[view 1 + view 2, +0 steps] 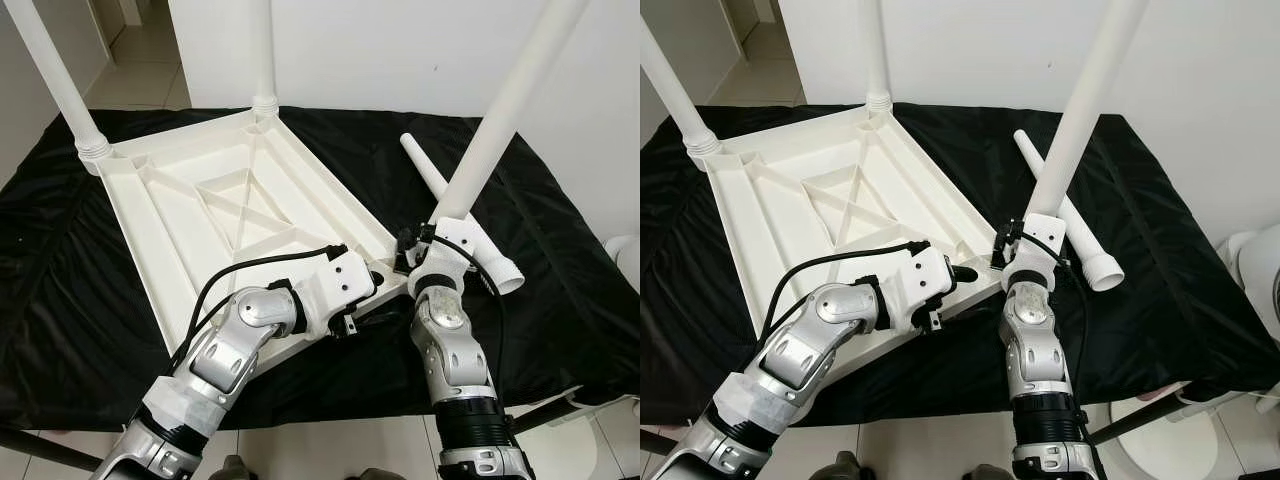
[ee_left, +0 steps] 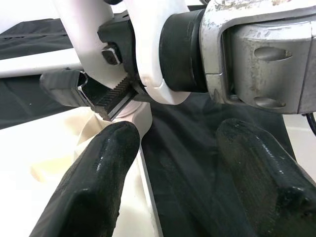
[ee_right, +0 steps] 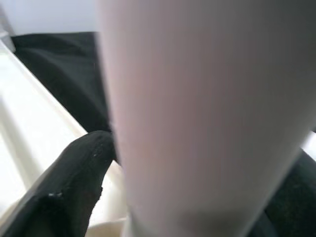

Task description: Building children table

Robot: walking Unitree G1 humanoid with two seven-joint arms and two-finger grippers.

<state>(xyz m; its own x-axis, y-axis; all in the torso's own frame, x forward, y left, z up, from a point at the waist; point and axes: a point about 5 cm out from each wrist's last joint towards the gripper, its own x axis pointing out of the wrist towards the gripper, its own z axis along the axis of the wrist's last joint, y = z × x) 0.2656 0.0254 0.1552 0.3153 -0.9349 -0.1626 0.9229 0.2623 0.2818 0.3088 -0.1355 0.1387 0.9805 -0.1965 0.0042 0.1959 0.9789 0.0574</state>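
Observation:
A white plastic table top (image 1: 200, 220) lies upside down on a black cloth (image 1: 60, 300). Two white legs (image 1: 55, 70) (image 1: 263, 50) stand in its far corners. My right gripper (image 1: 412, 248) is open around a third white leg (image 1: 505, 110), which stands tilted over the near right corner; this leg (image 3: 197, 113) is close against one black finger (image 3: 74, 173). My left gripper (image 1: 378, 312) is open beside that corner, with its fingers (image 2: 94, 182) apart, one over the top's edge and one over the cloth. Another loose leg (image 1: 428, 168) lies on the cloth behind the right gripper.
The cloth covers a low surface whose front edge runs just before my arms, with tiled floor (image 1: 330, 445) below. A white wall (image 1: 400, 50) stands behind. A white rounded object (image 1: 1255, 270) sits off the right edge.

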